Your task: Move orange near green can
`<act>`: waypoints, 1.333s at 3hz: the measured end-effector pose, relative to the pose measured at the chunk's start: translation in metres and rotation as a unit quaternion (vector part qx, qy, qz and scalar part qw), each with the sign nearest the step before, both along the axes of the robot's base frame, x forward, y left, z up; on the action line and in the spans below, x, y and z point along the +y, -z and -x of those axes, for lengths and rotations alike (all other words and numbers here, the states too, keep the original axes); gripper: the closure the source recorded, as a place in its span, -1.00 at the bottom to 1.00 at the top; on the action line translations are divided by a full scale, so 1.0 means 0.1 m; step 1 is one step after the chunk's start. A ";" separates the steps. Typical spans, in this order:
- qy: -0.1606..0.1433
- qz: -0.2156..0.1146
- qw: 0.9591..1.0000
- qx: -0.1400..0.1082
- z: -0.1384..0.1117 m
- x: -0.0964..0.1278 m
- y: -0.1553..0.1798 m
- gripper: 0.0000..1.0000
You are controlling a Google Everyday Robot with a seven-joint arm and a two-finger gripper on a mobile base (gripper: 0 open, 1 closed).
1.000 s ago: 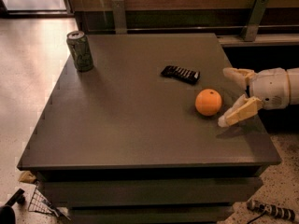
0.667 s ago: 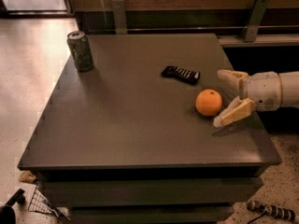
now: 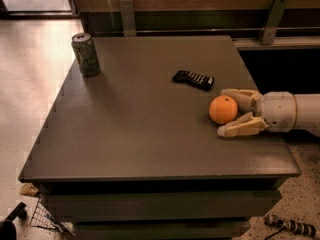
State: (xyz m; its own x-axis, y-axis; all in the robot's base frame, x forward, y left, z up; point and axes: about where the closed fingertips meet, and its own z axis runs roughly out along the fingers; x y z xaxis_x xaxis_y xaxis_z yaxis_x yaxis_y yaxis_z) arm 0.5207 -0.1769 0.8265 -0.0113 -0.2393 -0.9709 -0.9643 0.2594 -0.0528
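The orange (image 3: 223, 109) is round and bright and rests on the dark table (image 3: 140, 124) near its right edge. My gripper (image 3: 226, 112) reaches in from the right, open, with one cream finger behind the orange and the other in front of it, so the orange sits between them at their tips. The green can (image 3: 85, 54) stands upright at the table's far left corner, far from the orange.
A flat black rectangular bar (image 3: 193, 79) lies on the table just behind and left of the orange. The table's right edge is close under my arm. A wall rail runs along the back. Small objects lie on the floor at bottom left and right.
My gripper has slid left, so its open fingers now straddle the orange. The orange, can and black bar have not moved.
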 end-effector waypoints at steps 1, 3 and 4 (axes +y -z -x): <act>-0.015 -0.016 1.000 -0.008 0.07 0.07 0.02 -0.03; -0.020 -0.016 1.000 -0.008 0.06 0.12 0.02 0.90; -0.021 -0.016 1.000 -0.008 0.06 0.13 0.02 1.00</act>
